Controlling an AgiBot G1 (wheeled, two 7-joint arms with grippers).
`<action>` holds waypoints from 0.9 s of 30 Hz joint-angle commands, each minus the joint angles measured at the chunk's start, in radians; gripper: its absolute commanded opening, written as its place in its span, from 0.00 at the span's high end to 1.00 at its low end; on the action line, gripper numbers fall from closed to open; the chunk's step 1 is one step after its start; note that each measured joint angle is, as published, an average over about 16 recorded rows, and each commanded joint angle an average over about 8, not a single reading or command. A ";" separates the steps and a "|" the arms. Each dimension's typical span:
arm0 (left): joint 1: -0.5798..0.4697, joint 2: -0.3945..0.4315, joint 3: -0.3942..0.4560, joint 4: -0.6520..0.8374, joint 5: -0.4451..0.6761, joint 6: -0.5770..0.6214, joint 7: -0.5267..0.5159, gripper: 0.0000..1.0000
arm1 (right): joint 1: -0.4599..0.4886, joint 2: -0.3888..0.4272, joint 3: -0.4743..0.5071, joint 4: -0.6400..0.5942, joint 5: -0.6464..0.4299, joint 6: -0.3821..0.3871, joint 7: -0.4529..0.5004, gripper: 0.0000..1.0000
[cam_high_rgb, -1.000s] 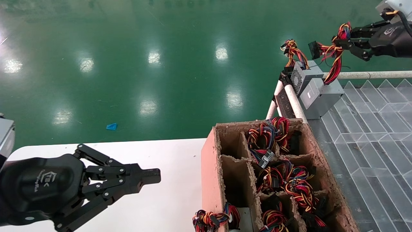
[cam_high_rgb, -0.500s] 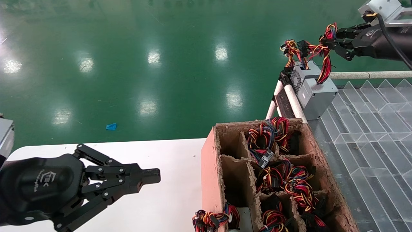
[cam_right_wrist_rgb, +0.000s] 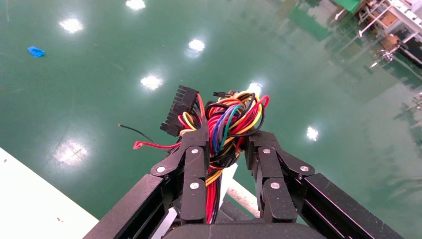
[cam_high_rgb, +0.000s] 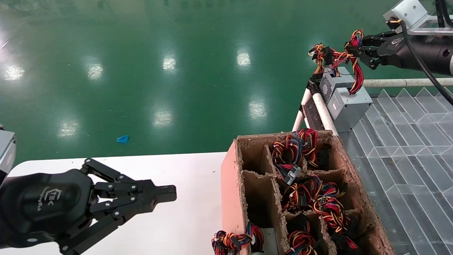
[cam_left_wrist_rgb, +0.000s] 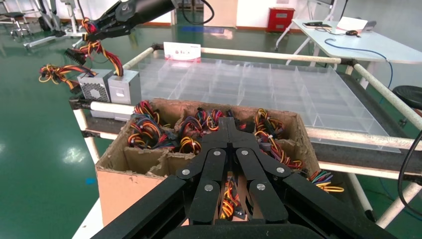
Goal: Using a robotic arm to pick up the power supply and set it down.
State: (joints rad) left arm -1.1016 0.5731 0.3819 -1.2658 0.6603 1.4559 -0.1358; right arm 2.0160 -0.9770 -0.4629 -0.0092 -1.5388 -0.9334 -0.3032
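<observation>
Head view: two grey boxes sit side by side at the clear tray's corner, and the right gripper, shifted left since a second ago, pinches the power supply cable bundle; the cardboard crate compartments hold more wire bundles. Left wrist view: the left gripper is parked, fingers together, before the crate. Right wrist view: fingers clamped on the bundle.

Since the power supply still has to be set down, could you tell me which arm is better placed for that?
The right. The right gripper is already shut on the power supply's cable bundle at the far rack corner; the left gripper sits shut over the white table.
</observation>
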 commanded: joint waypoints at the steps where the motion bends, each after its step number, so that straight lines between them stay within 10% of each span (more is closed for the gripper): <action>1: 0.000 0.000 0.000 0.000 0.000 0.000 0.000 1.00 | -0.007 -0.003 0.004 0.001 0.006 0.009 0.002 0.06; 27: 0.000 0.000 0.000 0.000 0.000 0.000 0.000 1.00 | 0.019 0.011 0.032 0.045 0.047 -0.023 -0.063 0.00</action>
State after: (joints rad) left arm -1.1017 0.5730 0.3821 -1.2658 0.6601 1.4558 -0.1356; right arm 2.0196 -0.9656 -0.4320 0.0481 -1.4859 -0.9512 -0.3515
